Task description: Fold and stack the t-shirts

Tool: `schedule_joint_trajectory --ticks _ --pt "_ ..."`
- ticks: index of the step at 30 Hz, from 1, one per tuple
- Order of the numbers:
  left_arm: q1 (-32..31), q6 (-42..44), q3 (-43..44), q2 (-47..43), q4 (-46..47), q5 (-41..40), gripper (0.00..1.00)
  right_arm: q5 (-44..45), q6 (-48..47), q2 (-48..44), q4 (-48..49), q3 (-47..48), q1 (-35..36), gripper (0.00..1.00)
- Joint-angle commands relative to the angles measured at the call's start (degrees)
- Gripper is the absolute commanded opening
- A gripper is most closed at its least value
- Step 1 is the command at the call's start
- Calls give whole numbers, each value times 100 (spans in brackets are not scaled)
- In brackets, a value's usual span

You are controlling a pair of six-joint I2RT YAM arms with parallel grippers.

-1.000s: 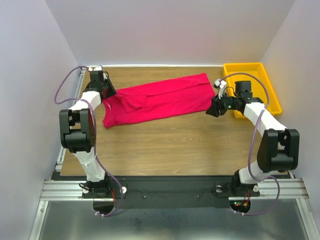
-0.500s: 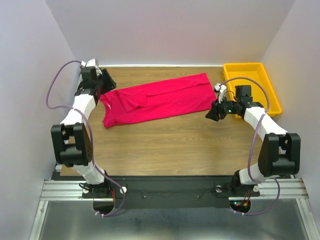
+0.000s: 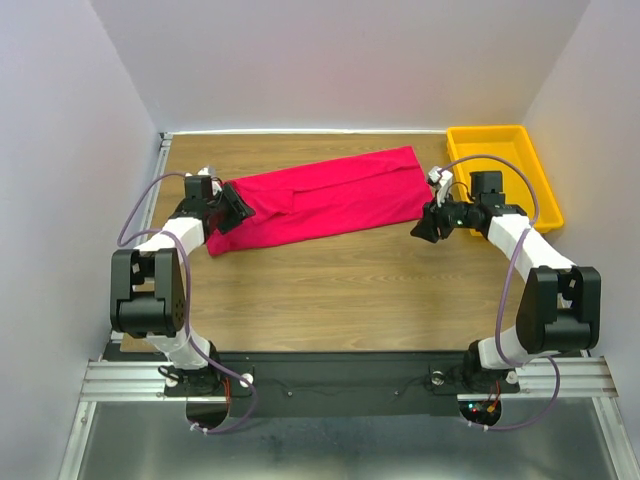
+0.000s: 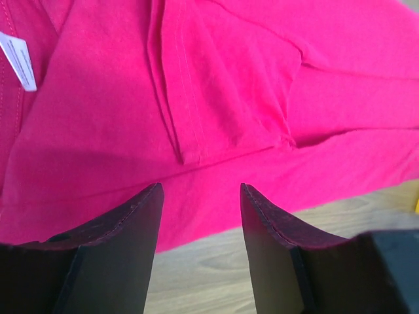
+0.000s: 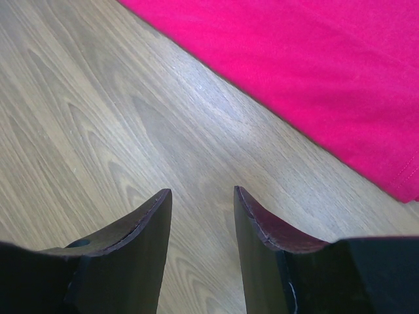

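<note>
At the far left, a released left claw (image 3: pixel 228 208), jaws wide apart and empty, hanging low over the collar end of the t-shirt (image 3: pixel 320 200). From its own wrist view, the same left claw (image 4: pixel 200 190) just above crimson cloth, with a white label (image 4: pixel 18 61) at the upper left and a sleeve (image 4: pixel 222 85) turned inward over the body, its hem ending just ahead of the fingertips. Hard to tell whether the tips touch the cloth or not. Further to the right, the t-shirt spread as one long band, slanting across the far half of the worktop (image 3: pixel 330 290), apparently narrowed already along its length, not yet shortened into a small rectangle. Then the right claw (image 3: pixel 425 225), also released and holding nothing, just beside the hem end and not on it. In its wrist view, the right claw (image 5: pixel 200 191) over bare wood, with the straight edge of the t-shirt (image 5: pixel 314 72) near but apart from the tips. At the far right corner, a yellow tray (image 3: pixel 505 150), with nothing visible in it. Probably the step in hand: preparing the crosswise fold. For the next move, likely needed: lower one claw onto an end of the band, pinch all layers together at the edge, lift only a little, and carry that end over toward the other end, without pulling the tucked sleeve out again.
</note>
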Motion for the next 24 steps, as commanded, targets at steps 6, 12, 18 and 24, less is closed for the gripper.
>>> schedule_joint_trajectory --ticks 6,12,18,24 --pt "-201 -737 195 367 519 -383 58 -136 -112 -172 215 -66 -6 49" --pt "-289 -931 397 701 545 -453 57 -136 -120 -181 215 -75 -14 49" --pt "-350 -1072 635 956 502 -629 47 -145 -120 -189 215 -75 -41 49" --pt "-368 -1116 696 1071 502 -611 45 -162 -120 -207 224 -75 -76 49"
